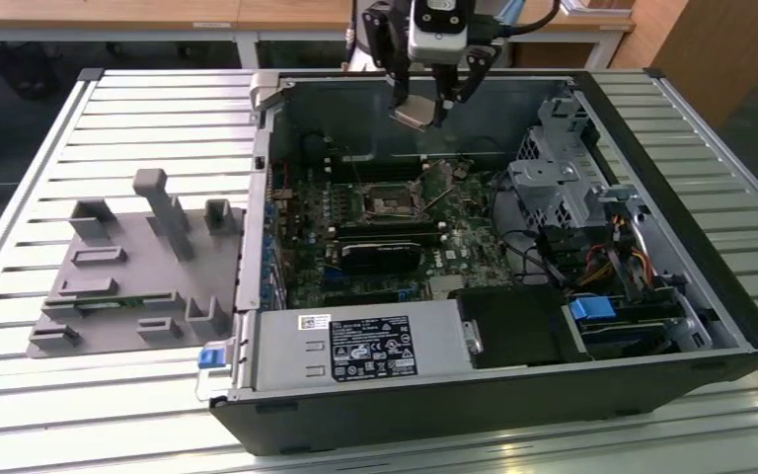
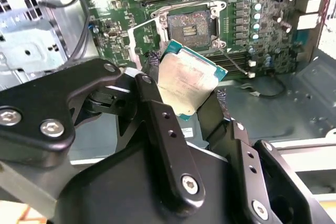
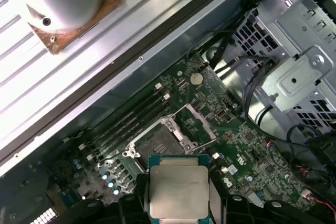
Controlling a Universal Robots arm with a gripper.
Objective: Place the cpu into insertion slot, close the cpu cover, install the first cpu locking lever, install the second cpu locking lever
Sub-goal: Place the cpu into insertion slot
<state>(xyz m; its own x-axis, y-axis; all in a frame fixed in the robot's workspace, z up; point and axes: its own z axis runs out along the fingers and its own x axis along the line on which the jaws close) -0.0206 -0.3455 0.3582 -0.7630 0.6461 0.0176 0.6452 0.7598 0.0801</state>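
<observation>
On the exterior view's left you have a grey fixture (image 1: 122,272) on the slatted table (image 1: 37,395). Next comes the open case (image 1: 485,415): the slot (image 1: 393,202) lies bare, its cover (image 3: 197,124) swung up beside it. Your gripper (image 1: 425,107) hangs over the case, fingers clamped on the tilted cpu (image 2: 186,82), clear of the slot. The drive cage (image 1: 564,188) sits rightmost.

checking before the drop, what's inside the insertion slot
Only its bare dark contact field: the slot holds no chip, and the cover is flipped open beside it. The gripped cpu hides the board right beside the slot in both wrist views.
</observation>
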